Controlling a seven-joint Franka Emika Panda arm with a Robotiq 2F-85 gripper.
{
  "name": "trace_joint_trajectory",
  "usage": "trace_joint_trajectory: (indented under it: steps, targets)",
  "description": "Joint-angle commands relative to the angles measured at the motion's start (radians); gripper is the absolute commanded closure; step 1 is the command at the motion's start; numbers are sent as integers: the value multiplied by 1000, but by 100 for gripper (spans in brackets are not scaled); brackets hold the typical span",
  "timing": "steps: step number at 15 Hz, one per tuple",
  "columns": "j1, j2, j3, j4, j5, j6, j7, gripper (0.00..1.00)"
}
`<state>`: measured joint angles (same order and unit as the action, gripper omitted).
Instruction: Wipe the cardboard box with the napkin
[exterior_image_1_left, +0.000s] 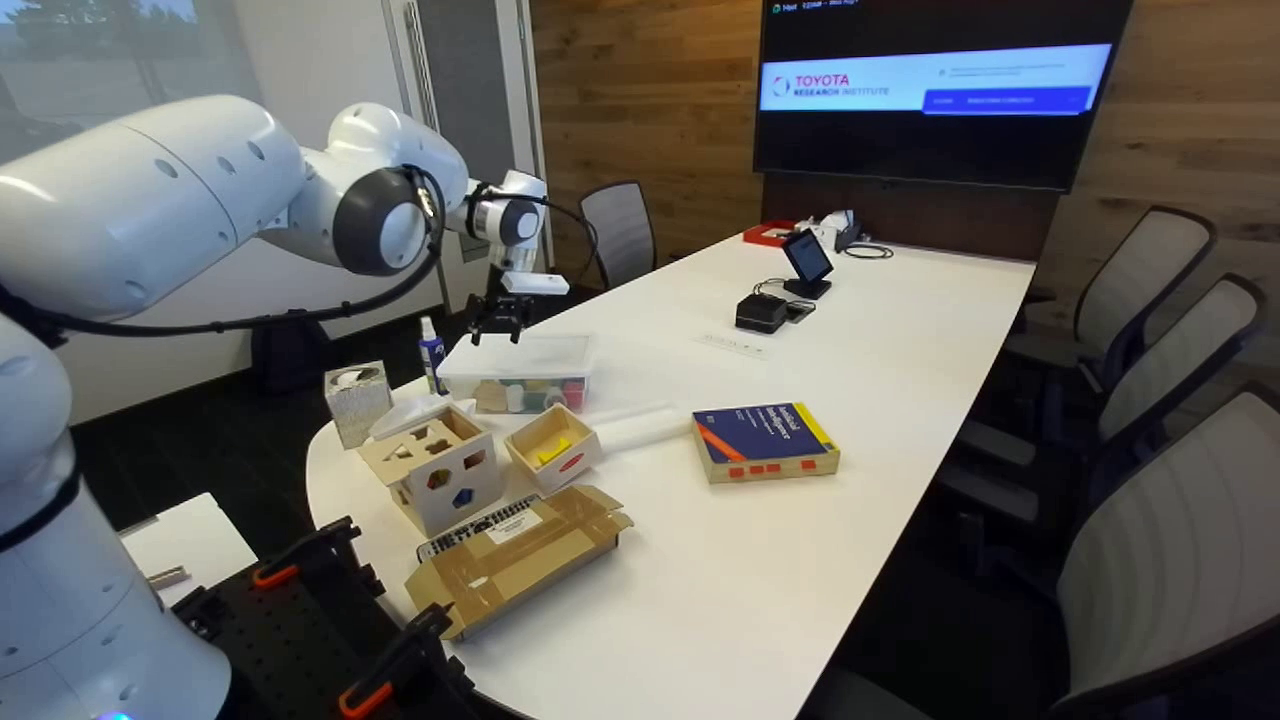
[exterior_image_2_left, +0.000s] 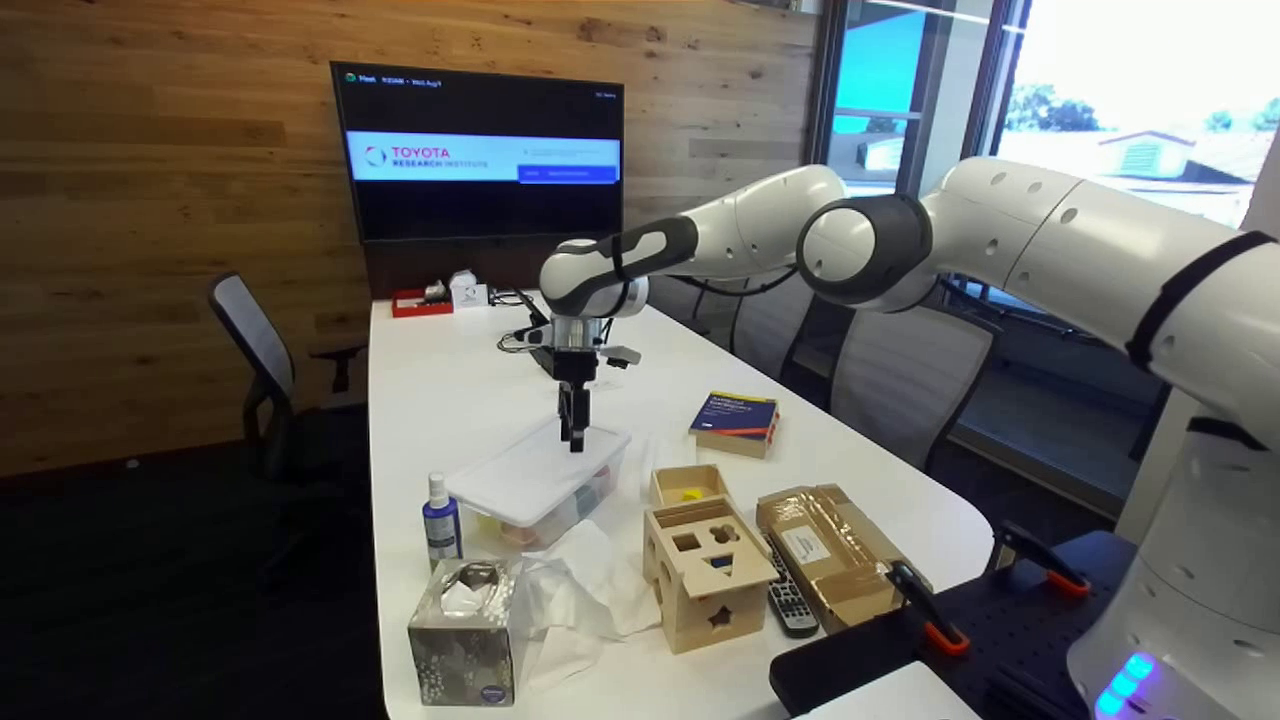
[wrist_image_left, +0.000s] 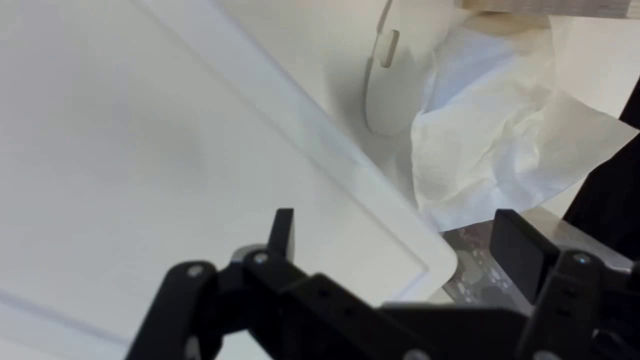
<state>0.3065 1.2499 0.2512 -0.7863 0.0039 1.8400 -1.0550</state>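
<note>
The golden-tan cardboard box (exterior_image_1_left: 530, 560) lies flat at the near end of the white table, also visible in an exterior view (exterior_image_2_left: 850, 570). A crumpled white napkin (exterior_image_2_left: 590, 585) lies between the tissue box and the wooden block. It shows partly hidden in an exterior view (exterior_image_1_left: 408, 412) and at the right in the wrist view (wrist_image_left: 495, 150). My gripper (wrist_image_left: 395, 212) is open, with nothing between its fingers. In both exterior views the gripper (exterior_image_1_left: 497, 335) (exterior_image_2_left: 573, 445) points down above the lid of the plastic container, apart from the napkin and the cardboard box.
A lidded clear plastic container (exterior_image_2_left: 540, 475), spray bottle (exterior_image_2_left: 441, 525) and tissue box (exterior_image_2_left: 462, 650) stand near the napkin. A wooden block with holes (exterior_image_1_left: 435, 470), small wooden tray (exterior_image_1_left: 552, 445), remote (exterior_image_2_left: 792, 605) and thick book (exterior_image_1_left: 765, 440) are also on the table.
</note>
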Motion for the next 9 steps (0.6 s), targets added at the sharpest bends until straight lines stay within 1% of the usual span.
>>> trace_joint_trajectory:
  steps: [1, 5, 9]
  targets:
    - [-9, -122, -58, -138, -15, 113, 150, 0]
    - [-16, -245, -125, -295, -13, 263, 325, 0]
    - [1, -370, -215, -444, -21, 342, 514, 0]
